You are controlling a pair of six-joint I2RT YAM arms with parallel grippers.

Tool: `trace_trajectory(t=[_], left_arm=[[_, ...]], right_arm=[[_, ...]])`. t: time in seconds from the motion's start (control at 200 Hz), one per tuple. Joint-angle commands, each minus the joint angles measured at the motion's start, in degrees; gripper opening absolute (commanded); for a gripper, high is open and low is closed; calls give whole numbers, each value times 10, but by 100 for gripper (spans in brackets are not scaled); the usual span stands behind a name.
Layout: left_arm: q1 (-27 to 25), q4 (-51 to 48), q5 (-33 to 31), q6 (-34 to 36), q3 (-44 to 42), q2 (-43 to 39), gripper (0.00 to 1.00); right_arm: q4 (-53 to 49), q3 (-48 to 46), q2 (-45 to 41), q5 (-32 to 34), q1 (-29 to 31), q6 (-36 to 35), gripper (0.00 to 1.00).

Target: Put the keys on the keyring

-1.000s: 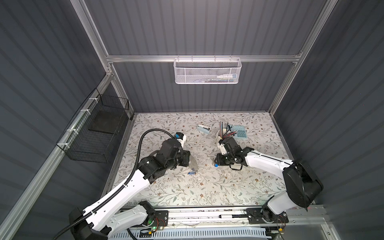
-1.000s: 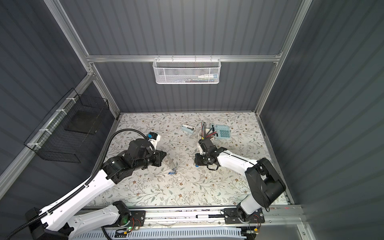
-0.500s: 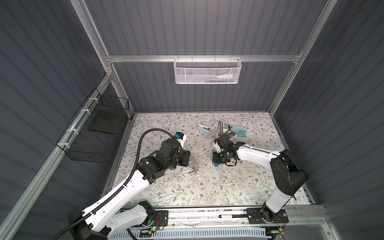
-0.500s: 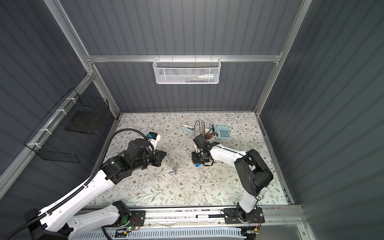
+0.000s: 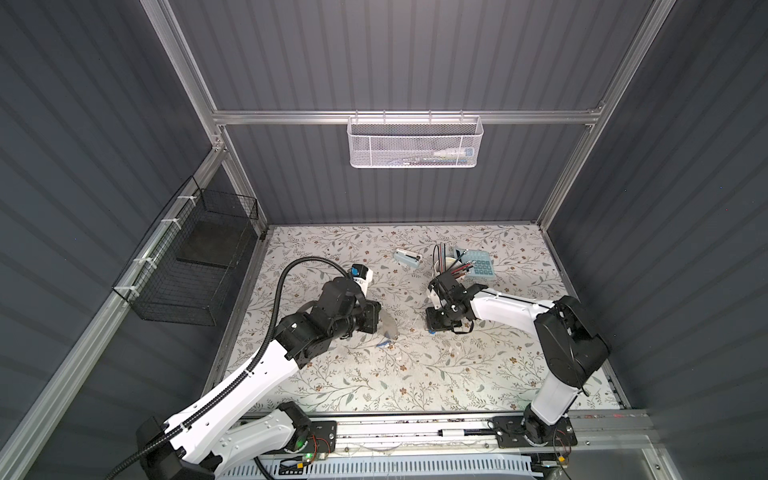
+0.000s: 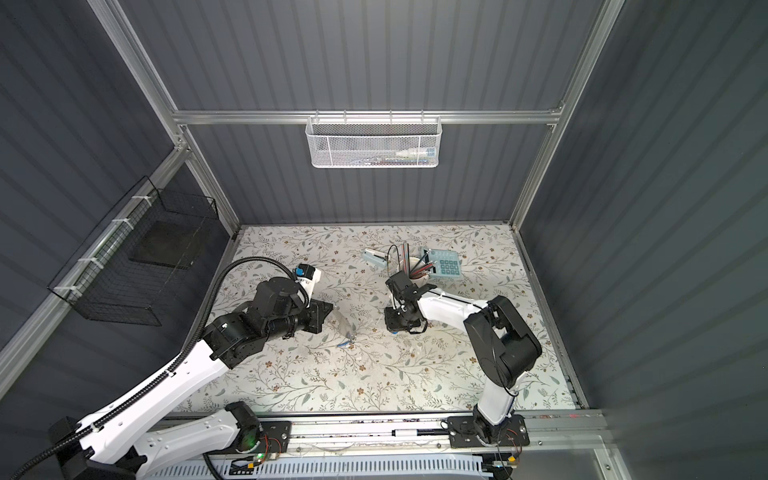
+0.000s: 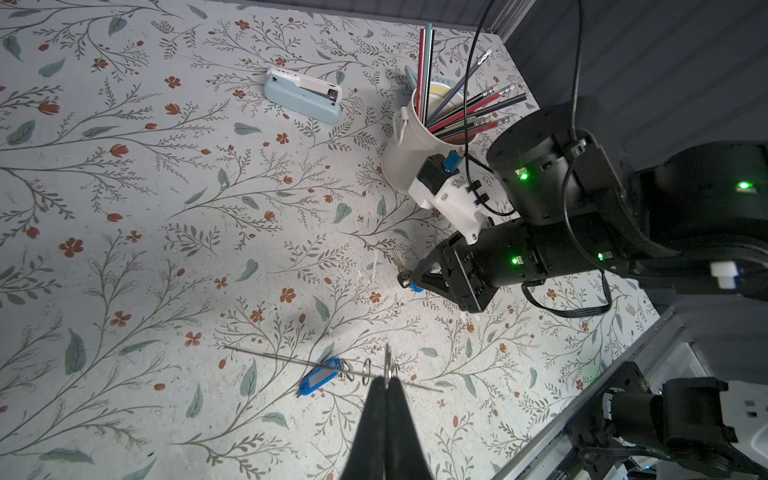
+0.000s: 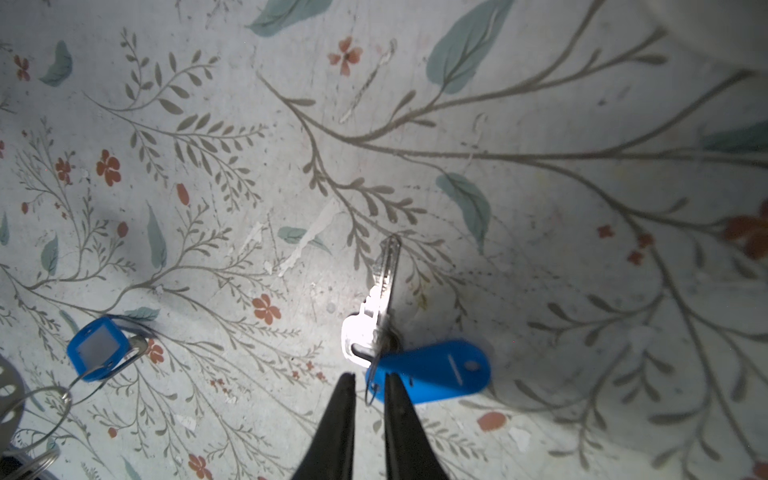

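My left gripper (image 7: 387, 384) is shut on the keyring (image 7: 291, 360), a thin grey loop seen edge-on in the left wrist view and as a grey oval in both top views (image 5: 390, 326) (image 6: 343, 324). One of the keys hangs from it by its blue tag (image 7: 319, 376) (image 6: 344, 343). The other key (image 8: 380, 291) lies on the floral table with its blue tag (image 8: 432, 372). My right gripper (image 8: 369, 380) points down at it (image 5: 434, 328). Its jaws stand a narrow gap apart, and the key's small wire ring (image 8: 371, 388) sits in that gap.
A white cup of pencils (image 5: 446, 266) stands just behind the right gripper, with a pale blue stapler (image 5: 407, 257) and a calculator (image 5: 482, 266) beside it. A white mesh basket (image 5: 413, 143) hangs on the back wall and a black wire basket (image 5: 195, 257) on the left wall.
The right arm's elbow has swung in and up, and its jaws have narrowed around the lying key's ring. The left arm and keyring have stayed still.
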Motion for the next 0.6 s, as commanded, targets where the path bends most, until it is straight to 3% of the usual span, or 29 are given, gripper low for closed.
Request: trace_trajectory(t=[0.0, 0.34, 0.44, 0.595], left_arm=[[3, 13, 6, 12, -3, -6, 0], [3, 17, 8, 13, -6, -2, 0], [3, 18, 11, 12, -5, 1, 0], [3, 24, 17, 11, -6, 5, 0]], right_arm=[[-12, 11, 12, 4, 2, -8, 17], [-3, 0, 2, 6, 1, -9, 9], [15, -21, -16, 6, 2, -7, 1], [162, -116, -76, 60, 1, 9, 0]])
